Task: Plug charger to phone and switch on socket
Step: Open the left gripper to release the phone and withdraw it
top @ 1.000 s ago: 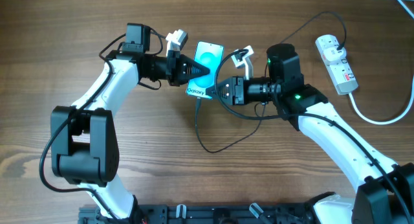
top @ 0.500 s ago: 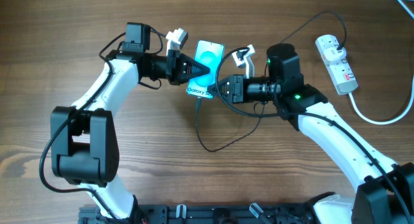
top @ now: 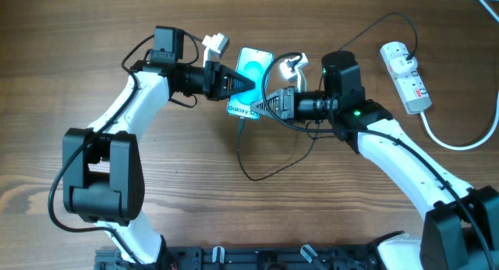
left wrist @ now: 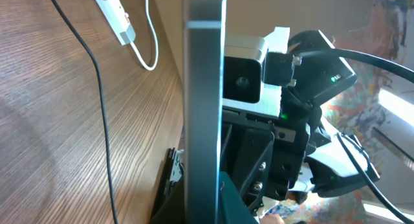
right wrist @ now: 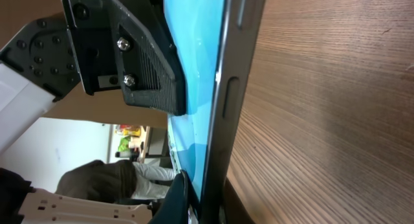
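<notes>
- Above the middle of the table (top: 234, 223), the left gripper (top: 236, 84) is clamped on the phone (top: 253, 71), one pad flat against the lit screen; I judge this grip holds it for handing over, with the "Galaxy" end turned toward the other arm
- the right gripper (top: 267, 106) sits at that lower edge, fingers either side of the phone's thin rim; they pinch the phone
- the charger (top: 256, 181) hangs from beneath that edge and loops over the wood; its tip is hidden, so seating is unclear
- the socket (top: 405, 76) lies well apart, far right; its switch is probably yet to be pressed
</notes>
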{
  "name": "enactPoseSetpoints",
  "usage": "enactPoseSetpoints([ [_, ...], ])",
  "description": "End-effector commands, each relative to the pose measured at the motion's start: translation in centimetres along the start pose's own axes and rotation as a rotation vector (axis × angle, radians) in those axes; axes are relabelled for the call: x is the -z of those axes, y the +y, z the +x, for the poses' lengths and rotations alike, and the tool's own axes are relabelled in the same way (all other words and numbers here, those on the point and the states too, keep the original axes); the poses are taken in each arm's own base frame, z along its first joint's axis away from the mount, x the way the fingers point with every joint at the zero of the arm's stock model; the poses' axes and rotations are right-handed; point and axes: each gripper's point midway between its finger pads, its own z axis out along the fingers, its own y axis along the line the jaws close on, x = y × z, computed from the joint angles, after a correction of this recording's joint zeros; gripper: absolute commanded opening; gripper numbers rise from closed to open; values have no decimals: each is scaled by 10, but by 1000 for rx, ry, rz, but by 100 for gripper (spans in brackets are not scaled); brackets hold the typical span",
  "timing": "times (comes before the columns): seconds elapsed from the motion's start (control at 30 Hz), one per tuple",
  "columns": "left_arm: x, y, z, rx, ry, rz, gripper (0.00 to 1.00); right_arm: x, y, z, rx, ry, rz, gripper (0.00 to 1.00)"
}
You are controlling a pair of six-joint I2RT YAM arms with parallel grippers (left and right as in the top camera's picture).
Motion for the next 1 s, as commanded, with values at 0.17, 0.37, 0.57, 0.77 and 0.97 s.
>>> enactPoseSetpoints([
  [0.17, -2, 12, -8, -4, -31, -157, 34, -8, -7, 0, 44, -4, 27, 4],
  [0.37, 3, 25, -13, 1, -60, -237, 67, -7, -11, -4, 45, -26, 53, 4],
  [0.57, 37, 49, -28, 80, -166, -367, 85, -4, -36, -8, 19, -69, 177, 4],
  [0.77, 79, 83, -32, 175, -268, -566, 100, -2, -58, -4, 13, -68, 277, 4],
  [0.97, 120, 128, -13, 286, -306, -905, 100, -11, -105, 5, -77, -38, 387, 4],
])
